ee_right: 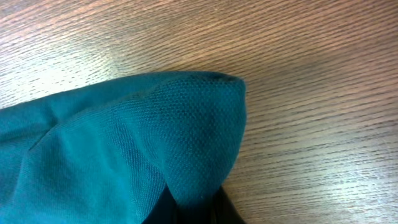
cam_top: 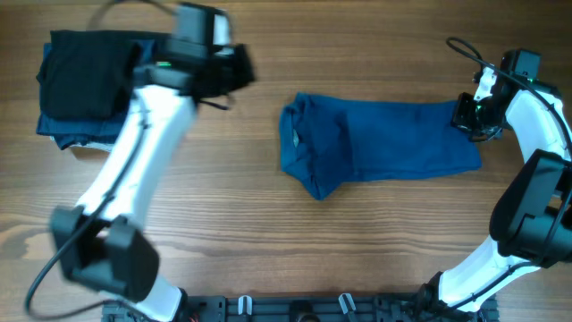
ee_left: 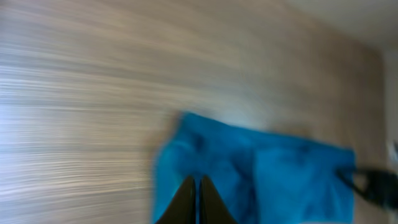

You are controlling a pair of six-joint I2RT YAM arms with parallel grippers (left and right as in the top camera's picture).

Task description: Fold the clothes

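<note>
A blue garment [cam_top: 375,143] lies folded into a long strip across the middle of the wooden table. My right gripper [cam_top: 466,116] is at its right end and is shut on a corner of the cloth [ee_right: 186,149], which bulges up between the fingers. My left gripper [cam_top: 234,70] is in the air above bare wood, to the left of the garment, with its fingers pressed together and nothing in them [ee_left: 198,198]. The left wrist view is blurred and shows the blue garment [ee_left: 261,180] beyond the fingertips.
A stack of folded dark clothes [cam_top: 80,85] sits at the far left corner of the table, a black piece on top of blue ones. The left arm [cam_top: 134,170] stretches across the left side of the table.
</note>
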